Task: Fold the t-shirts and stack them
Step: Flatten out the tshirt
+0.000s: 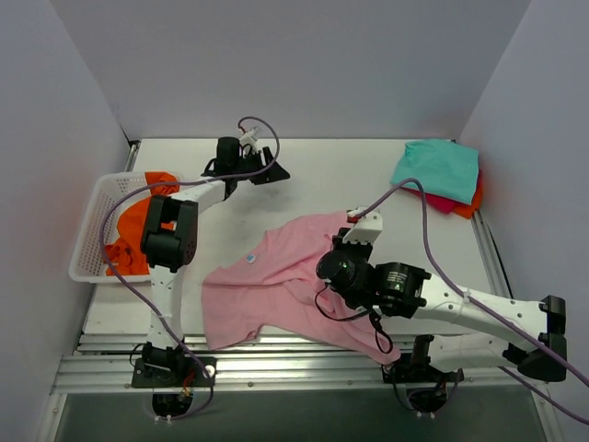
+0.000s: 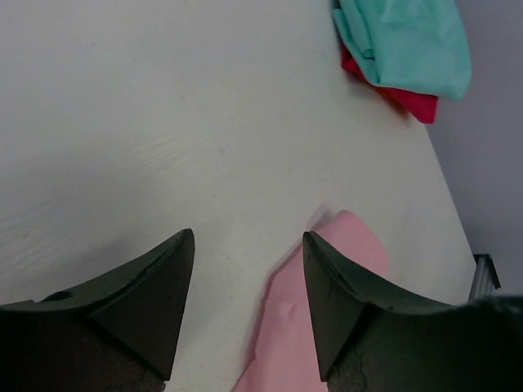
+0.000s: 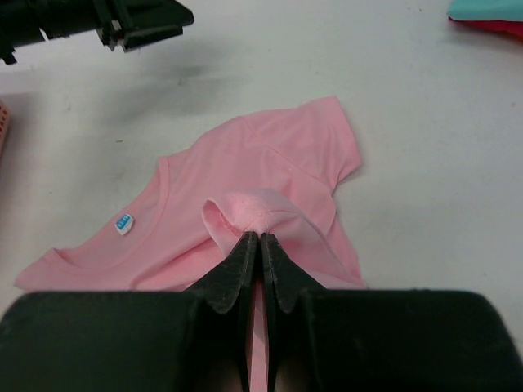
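Soft, even light falls from overhead, and the white table point(image 1: 368, 175) looks bright without glare. Shadows are faint. In the right wrist view a grey smudge lies on the table beneath the left claw point(image 3: 172, 24), and the pink t-shirt point(image 2: 327, 286) throws a thin pinkish one along its left edge. Each wrist view shows its own dark fingers point(image 2: 155, 302) close and slightly soft.

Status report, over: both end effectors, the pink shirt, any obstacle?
Right end effector shut on pink shirt, pinching a fold. Left end effector open, empty, over table. Teal shirt on red shirt, far right; orange shirt in basket. Nothing blocking.
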You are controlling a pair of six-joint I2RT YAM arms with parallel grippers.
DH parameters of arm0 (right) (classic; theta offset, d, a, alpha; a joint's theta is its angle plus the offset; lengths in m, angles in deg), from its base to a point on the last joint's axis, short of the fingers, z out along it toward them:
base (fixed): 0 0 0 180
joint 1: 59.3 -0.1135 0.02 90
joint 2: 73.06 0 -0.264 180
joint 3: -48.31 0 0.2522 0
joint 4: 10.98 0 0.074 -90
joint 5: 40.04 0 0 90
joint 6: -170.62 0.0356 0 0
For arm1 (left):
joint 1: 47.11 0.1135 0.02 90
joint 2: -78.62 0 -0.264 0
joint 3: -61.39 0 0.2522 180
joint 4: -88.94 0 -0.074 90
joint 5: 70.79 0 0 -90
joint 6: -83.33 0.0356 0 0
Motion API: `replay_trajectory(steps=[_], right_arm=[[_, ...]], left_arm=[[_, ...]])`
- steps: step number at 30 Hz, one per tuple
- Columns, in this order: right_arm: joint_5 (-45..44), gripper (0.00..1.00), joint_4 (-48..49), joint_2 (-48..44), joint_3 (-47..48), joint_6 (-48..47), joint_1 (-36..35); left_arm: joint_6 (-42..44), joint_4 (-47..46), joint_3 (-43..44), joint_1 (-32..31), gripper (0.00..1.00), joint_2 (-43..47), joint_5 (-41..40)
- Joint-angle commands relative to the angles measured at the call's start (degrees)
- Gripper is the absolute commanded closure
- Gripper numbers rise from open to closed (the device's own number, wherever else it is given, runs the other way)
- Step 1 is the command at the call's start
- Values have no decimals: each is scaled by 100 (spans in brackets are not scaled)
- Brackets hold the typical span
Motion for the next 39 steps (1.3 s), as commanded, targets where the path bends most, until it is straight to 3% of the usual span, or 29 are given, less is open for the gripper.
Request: replay_trajectory(steps=[1,9,20,25,30,39], right_arm=[[36,100,61,162,-179,222,124],[379,100,412,145,-425,46,476],[520,100,465,110,-565,37,617],[529,100,492,57,-592,20,670],[608,100,623,109,-662,-24,722],[678,100,720,171,-715,-24,740]], left_arm=[[-195,-899,313,-90,36,203,1238],[867,391,1077,-609,34,-351,1327],[1861,2272,2185,-1330,34,-1291,300],[1985,2186,1739,-1400,34,-1134,229],[1985,1685,746,-1400,34,-730,334],[2037,1482,287,-1409,34,-624,624]])
